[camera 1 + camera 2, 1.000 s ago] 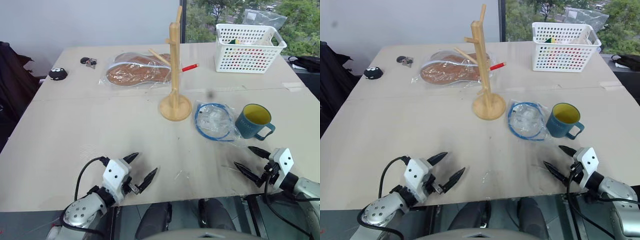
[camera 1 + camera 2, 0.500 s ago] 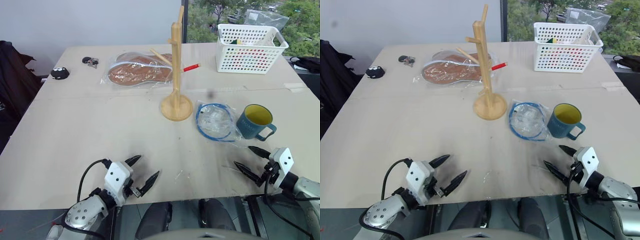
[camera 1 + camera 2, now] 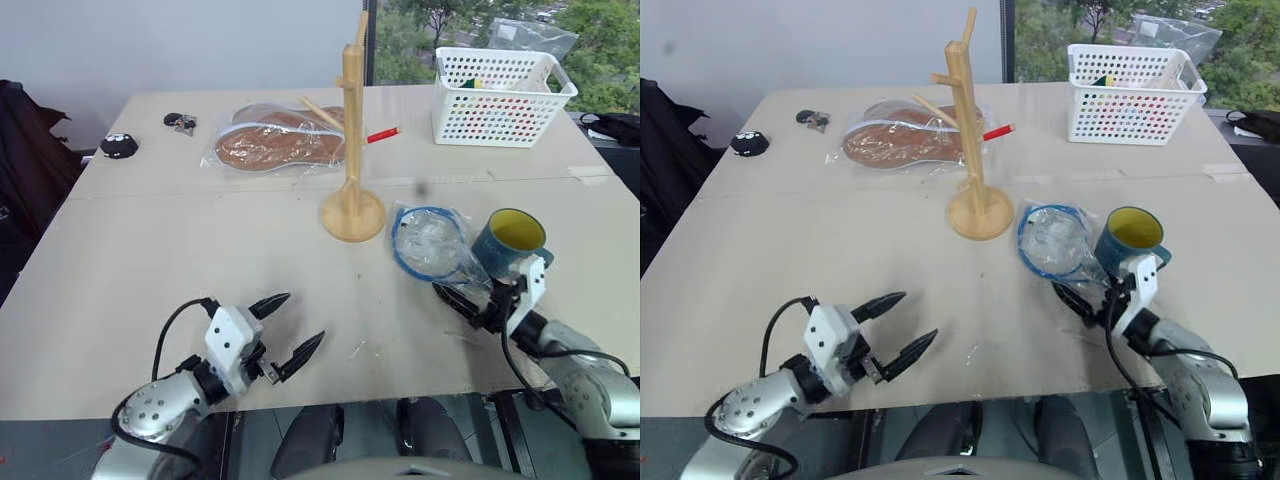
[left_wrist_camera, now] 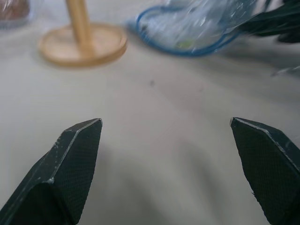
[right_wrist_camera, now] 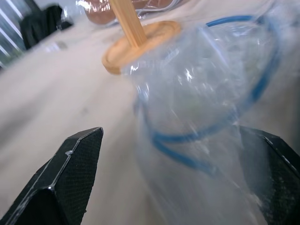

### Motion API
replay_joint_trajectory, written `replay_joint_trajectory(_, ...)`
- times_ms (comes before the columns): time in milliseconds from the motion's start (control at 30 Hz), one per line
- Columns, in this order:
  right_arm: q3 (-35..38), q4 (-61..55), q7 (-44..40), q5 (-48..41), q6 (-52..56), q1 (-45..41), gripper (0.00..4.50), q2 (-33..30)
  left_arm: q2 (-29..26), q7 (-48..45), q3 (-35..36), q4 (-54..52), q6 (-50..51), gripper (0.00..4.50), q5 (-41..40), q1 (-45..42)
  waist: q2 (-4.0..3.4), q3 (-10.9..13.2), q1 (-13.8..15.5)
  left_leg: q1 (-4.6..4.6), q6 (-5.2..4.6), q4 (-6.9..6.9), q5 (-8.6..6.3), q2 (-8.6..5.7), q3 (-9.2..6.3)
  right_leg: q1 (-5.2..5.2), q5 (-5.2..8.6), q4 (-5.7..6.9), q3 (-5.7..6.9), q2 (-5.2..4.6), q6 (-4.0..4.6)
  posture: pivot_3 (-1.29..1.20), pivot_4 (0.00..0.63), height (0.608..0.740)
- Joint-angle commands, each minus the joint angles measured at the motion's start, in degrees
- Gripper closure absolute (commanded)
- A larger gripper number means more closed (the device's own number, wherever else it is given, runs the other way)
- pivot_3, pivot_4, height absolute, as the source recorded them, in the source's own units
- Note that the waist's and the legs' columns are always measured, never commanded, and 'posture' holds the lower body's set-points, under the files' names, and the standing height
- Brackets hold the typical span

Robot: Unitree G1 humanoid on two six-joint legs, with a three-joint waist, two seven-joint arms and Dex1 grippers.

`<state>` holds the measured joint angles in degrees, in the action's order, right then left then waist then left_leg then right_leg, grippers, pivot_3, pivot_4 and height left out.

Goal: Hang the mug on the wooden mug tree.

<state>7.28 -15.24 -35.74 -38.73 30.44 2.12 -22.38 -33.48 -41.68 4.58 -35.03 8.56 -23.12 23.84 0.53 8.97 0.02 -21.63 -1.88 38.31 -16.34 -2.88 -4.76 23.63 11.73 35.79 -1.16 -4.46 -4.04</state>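
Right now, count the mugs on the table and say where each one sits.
1. The mug stands upright near the table's right side, beside the clear plastic bag.

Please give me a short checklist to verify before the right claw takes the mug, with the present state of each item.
1. Right claw open: ok.
2. Mug upright on the table, free of any grip: ok.
3. Right claw lined up with the mug: not ok; it faces the clear plastic bag with blue cable beside the mug.
4. Mug handle reachable: ok; it shows at the mug's right side.
5. Wooden mug tree upright, pegs free: ok.
6. Left claw open, away from the mug: ok.
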Motion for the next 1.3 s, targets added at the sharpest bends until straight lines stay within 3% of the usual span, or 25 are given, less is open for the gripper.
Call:
replay_joint_trajectory(33, 1.26, -1.18, 4.00, -5.93, 6.20, -3.62, 0.09, 2.50, -4.00, -3.42, 3.49, -5.22, 3.17, 0.00, -6.51, -3.15, -0.02, 0.01, -0.09, -0.01, 0.00, 0.00, 0.00, 0.00, 0.00, 0.01, 0.00, 0.00, 0.01, 0.00, 0.01, 0.00, 0.150, 0.740)
replay_joint_trajectory(167, 2.15, 0.58, 7.41, -8.93, 10.43, -7.19, 0.09, 5.05, -7.45, -4.01, 6.22, -8.46, 7.70, 0.00, -13.00, -7.06, -0.03, 0.01, -0.45, -0.01, 0.01, 0.00, 0.00, 0.00, -0.02, 0.02, -0.02, 0.01, 0.02, 0.03, -0.03, 0.00, 0.150, 0.740)
replay_joint_trajectory(267, 1.70, 2.66, 8.57, -7.80, 10.99, -8.97, 0.84, 5.63, -7.78, -3.13, 7.14, -8.95, 9.25, 0.00, -14.71, -8.77, -0.04, 0.02, -0.71, -0.01, 0.01, 0.00, 0.01, -0.01, 0.00, 0.02, -0.10, 0.01, 0.01, 0.04, -0.16, 0.00, 0.150, 0.740)
replay_joint_trajectory(533, 0.97, 4.18, 9.90, -6.64, 12.06, -10.67, 4.47, 6.13, -7.16, -1.22, 7.69, -9.32, 10.78, 0.00, -14.59, -9.35, -0.03, 0.01, -0.81, 0.01, 0.03, -0.01, 0.02, 0.02, -0.02, 0.03, -0.10, 0.02, -0.01, 0.14, -0.15, 0.00, 0.150, 0.740)
replay_joint_trajectory(767, 2.14, 1.89, 8.23, -10.46, 13.25, -11.77, 4.47, 6.46, -7.33, -0.58, 7.86, -9.25, 11.15, 0.00, -14.79, -9.69, -0.03, 0.01, -0.81, 0.02, 0.03, -0.01, 0.02, 0.03, -0.01, 0.03, -0.10, 0.02, -0.05, 0.17, -0.15, 0.00, 0.150, 0.740)
replay_joint_trajectory(967, 1.06, -1.71, 2.59, -9.79, 11.47, -13.08, 4.47, 2.72, -6.83, 0.63, 8.74, -9.54, 12.25, 0.00, -17.48, -11.56, -0.08, 0.04, -0.80, 0.00, 0.02, -0.01, 0.01, 0.03, 0.00, 0.05, -0.10, 0.02, -0.07, 0.17, -0.15, 0.00, 0.150, 0.740)
replay_joint_trajectory(1300, 8.76, -6.98, 4.58, -20.88, 16.69, -23.00, 4.47, -4.47, -7.21, 2.73, 7.27, -10.98, 17.14, 0.00, -25.50, -17.87, -0.12, 0.09, -0.65, -0.06, 0.02, 0.00, 0.01, 0.02, -0.04, 0.07, -0.10, 0.00, -0.05, 0.17, -0.16, 0.00, 0.150, 0.740)
